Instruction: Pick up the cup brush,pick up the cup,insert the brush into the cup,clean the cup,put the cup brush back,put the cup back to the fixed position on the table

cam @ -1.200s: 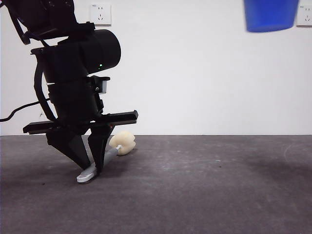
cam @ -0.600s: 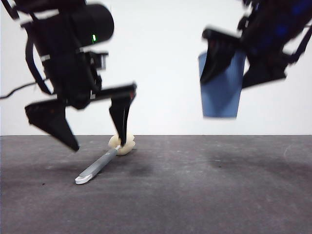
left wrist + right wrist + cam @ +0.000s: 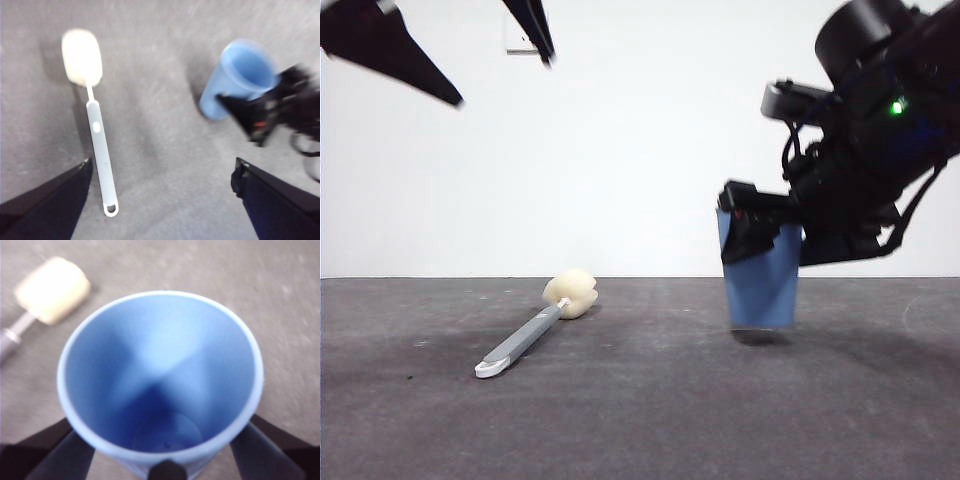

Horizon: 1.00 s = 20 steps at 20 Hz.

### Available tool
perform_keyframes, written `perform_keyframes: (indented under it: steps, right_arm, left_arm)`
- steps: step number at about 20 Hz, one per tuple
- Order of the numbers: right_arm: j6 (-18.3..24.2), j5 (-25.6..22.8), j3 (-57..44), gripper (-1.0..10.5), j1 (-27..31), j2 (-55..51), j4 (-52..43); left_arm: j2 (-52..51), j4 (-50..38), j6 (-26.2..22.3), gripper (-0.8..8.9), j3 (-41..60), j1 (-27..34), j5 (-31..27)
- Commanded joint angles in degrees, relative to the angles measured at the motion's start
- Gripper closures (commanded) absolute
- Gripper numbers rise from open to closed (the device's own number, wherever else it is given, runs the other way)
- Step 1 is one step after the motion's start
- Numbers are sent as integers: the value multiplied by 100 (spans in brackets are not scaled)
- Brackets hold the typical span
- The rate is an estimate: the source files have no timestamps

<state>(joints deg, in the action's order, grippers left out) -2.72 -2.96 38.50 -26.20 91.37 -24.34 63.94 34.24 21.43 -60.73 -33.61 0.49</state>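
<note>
- Your cup brush lies flat on the table, untouched by either arm, so returning the brush looks done.
- Its cream sponge head points toward 1 o'clock in the front view and the white handle tip toward 7 o'clock.
- Your left gripper hangs high above the brush, at about 11 o'clock in the front view. Its jaws are spread wide and hold nothing.
- Your right gripper is clamped on the blue cup near the rim, with a jaw on each side of it, as the right wrist view shows.
- The cup is upright, mouth up, well to the brush's 3 o'clock side. A thin dark shadow shows under its base, so it is still held just above the table.
- The cup's inside looks empty in the right wrist view.
- What I judge is left for you: seat the cup at its fixed spot, open the right jaws and lift clear.
- Count: one cup brush, one cup, two grippers, one table. A wall socket shows partly behind the left gripper.
</note>
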Motion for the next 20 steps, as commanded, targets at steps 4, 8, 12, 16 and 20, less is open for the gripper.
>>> perform_keyframes:
  steps: [4, 8, 12, 16, 20]
  right_arm:
    - [225, 7, -76, 959, 0, 245, -131]
    - [223, 0, -98, 827, 0, 251, 157]
    - [219, 4, -98, 520, -2, 247, 476]
    - [243, 4, -98, 363, -7, 76, 483]
    - [240, 0, -98, 309, -7, -525, 772]
  left_arm:
    - [-745, 476, -72, 342, 42, -22, -2]
    - [-988, 741, -74, 342, 42, -22, -4]
    - [-1014, 922, -85, 342, 42, -22, -4]
    - [-1014, 960, -118, 342, 42, -22, -4]
    - [-1014, 997, -118, 342, 42, -22, -2]
